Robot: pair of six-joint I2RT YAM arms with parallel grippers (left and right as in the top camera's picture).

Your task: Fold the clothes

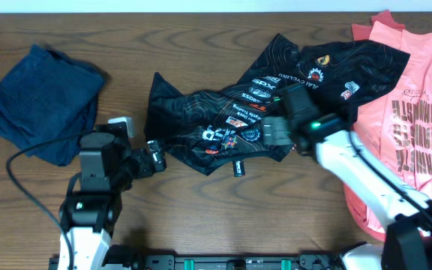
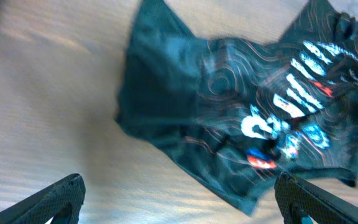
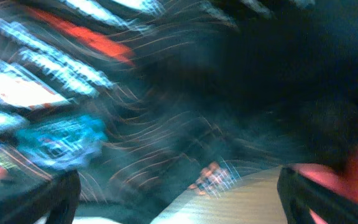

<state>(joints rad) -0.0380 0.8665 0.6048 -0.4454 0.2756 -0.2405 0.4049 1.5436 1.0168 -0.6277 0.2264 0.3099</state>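
Note:
The black jersey (image 1: 231, 112) with orange contour lines and logos lies crumpled at the table's middle. It also shows in the left wrist view (image 2: 241, 106) and, blurred, in the right wrist view (image 3: 166, 93). My left gripper (image 1: 154, 159) is open and empty just left of the jersey's lower left edge; its fingers (image 2: 179, 199) straddle bare table. My right gripper (image 1: 276, 131) is open over the jersey's lower right part; its fingers (image 3: 179, 199) frame the jersey's hem and bare table. Coral-pink T-shirts (image 1: 411, 112) lie at the right. A dark navy garment (image 1: 40, 101) lies at the left.
The wooden table (image 1: 201, 210) shows bare in front of the jersey. A corner of pink shirt (image 3: 347, 174) shows beside my right finger. The right arm (image 1: 366, 180) crosses the pink shirts' lower edge.

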